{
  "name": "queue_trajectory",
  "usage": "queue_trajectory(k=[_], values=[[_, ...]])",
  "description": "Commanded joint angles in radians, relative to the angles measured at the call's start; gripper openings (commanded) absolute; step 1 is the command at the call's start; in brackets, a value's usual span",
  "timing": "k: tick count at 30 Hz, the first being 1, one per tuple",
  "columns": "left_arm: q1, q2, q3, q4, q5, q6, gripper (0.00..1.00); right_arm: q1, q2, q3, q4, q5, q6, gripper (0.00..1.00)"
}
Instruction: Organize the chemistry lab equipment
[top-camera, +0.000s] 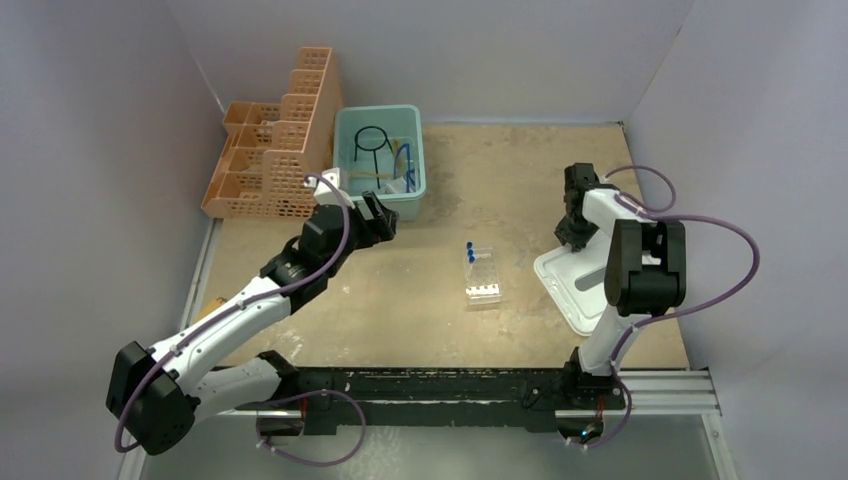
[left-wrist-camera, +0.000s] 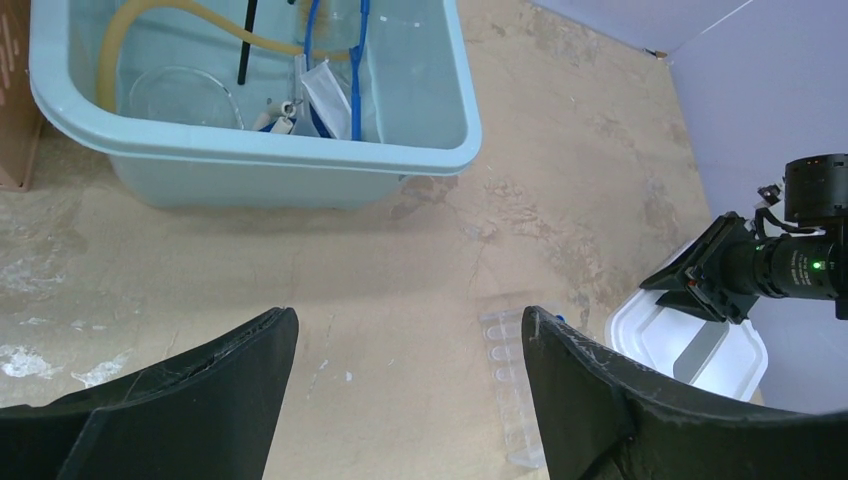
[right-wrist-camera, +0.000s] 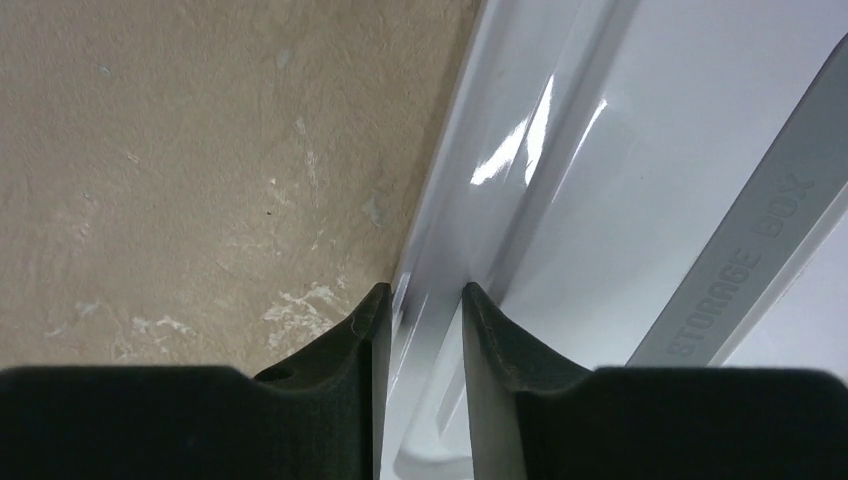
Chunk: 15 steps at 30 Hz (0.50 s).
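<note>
A light blue bin (top-camera: 345, 175) at the back holds a black wire ring (top-camera: 372, 140), an amber hose (left-wrist-camera: 110, 60), blue-framed goggles (left-wrist-camera: 355, 60) and a glass dish (left-wrist-camera: 180, 95). A clear tube rack (top-camera: 482, 278) with blue-capped tubes (top-camera: 469, 250) stands mid-table; in the left wrist view (left-wrist-camera: 505, 390) my finger partly hides it. My left gripper (top-camera: 385, 220) (left-wrist-camera: 408, 315) is open and empty, just in front of the bin. My right gripper (top-camera: 572, 238) (right-wrist-camera: 424, 292) is shut on the rim of a white lid (top-camera: 570, 290) (right-wrist-camera: 620, 200) lying on the table.
An orange lattice basket rack (top-camera: 275, 150) stands at the back left, next to the bin. A small orange pad (top-camera: 213, 302) lies at the left table edge. Walls close the table on three sides. The lid bears a grey strip marked STORAGE BOX (right-wrist-camera: 750, 250).
</note>
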Motion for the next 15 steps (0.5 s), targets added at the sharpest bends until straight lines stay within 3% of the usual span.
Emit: queue_trajectory(k=[1,5,11,15], values=[[0.005,0.018,0.064,0.014,-0.014,0.028,0.81,-0.016,0.039,0.021,0.02,-0.026,0.068,0.3],[0.004,0.039,0.083,0.005,-0.017,0.025,0.81,-0.018,0.04,0.0,0.043,-0.039,0.093,0.27],[0.004,0.08,0.112,0.029,0.096,0.066,0.81,-0.02,0.038,0.03,0.087,-0.113,0.017,0.02],[0.005,0.149,0.178,-0.003,0.202,0.088,0.81,-0.02,-0.033,0.07,0.101,-0.202,-0.052,0.0]])
